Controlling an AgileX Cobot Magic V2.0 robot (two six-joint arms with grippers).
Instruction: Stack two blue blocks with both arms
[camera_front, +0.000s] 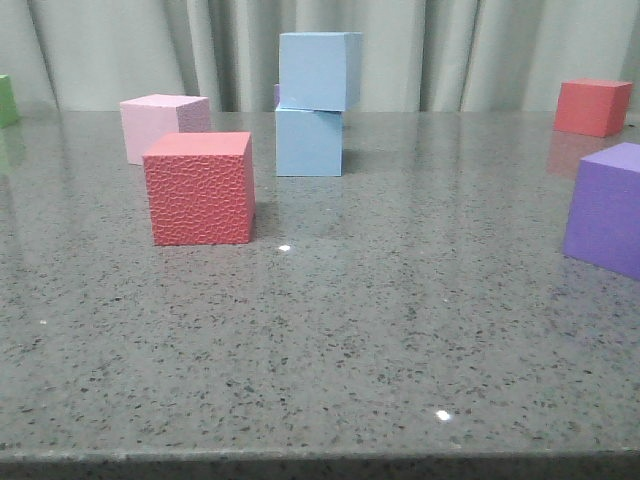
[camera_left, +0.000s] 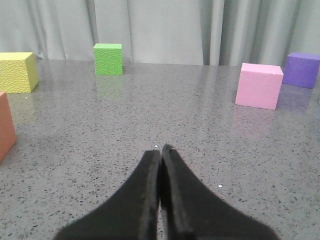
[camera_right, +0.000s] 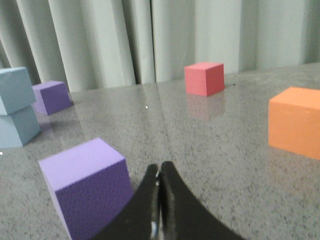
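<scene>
Front view. Upper blue block (camera_front: 318, 70) seated on lower blue block (camera_front: 309, 142), slightly offset and rotated relative to it; stack located toward the rear centre of the speckled grey table (camera_front: 330, 340), in front of the pale curtain (camera_front: 130, 50). Textured red cube (camera_front: 199, 188) in front and to the left of the stack, apart from it. Pale pink cube (camera_front: 160, 124) just behind the textured red cube. Second red cube (camera_front: 592, 106) at rear right. Purple cube (camera_front: 606, 208) at right edge, cut off by the frame. Sliver of a green cube (camera_front: 6, 100) at left edge. No gripper visible here.

Left wrist view. Left gripper (camera_left: 161, 150) dark, fingers pressed together, nothing between them, tips above bare table surface. Ahead: green cube at the rear, yellow cube (camera_left: 17, 72) and part of an orange cube (camera_left: 5, 125) to one side, pink cube and a purple cube (camera_left: 302, 69) to the other. Blue blocks not in this view.

Right wrist view. Right gripper (camera_right: 160, 170) dark, fingers closed against each other, holding nothing. Purple cube close beside the fingertips; contact not determinable. Blue stack visible at the frame edge, well apart from the gripper, with another purple cube (camera_right: 51, 97) just behind it. Red cube at the rear near the curtain; second orange cube (camera_right: 295, 121) at the opposite side.
</scene>
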